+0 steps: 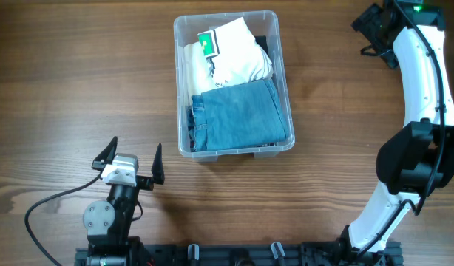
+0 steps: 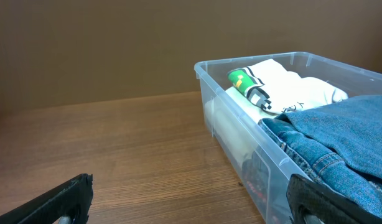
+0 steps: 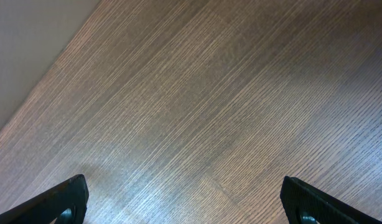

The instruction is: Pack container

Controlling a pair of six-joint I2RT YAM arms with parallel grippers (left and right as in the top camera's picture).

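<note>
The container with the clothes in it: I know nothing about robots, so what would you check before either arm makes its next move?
1. The container stands upright and flat on the table: ok.
2. The jeans and the white garment lie inside its walls: ok.
3. The jeans sit below the rim: cannot tell; in the left wrist view they seem to bulge up to it.
4. The left hand is open and holds nothing: ok.
5. The right hand is open and empty, over bare wood: ok.
6. Both hands are apart from the container: ok.
</note>
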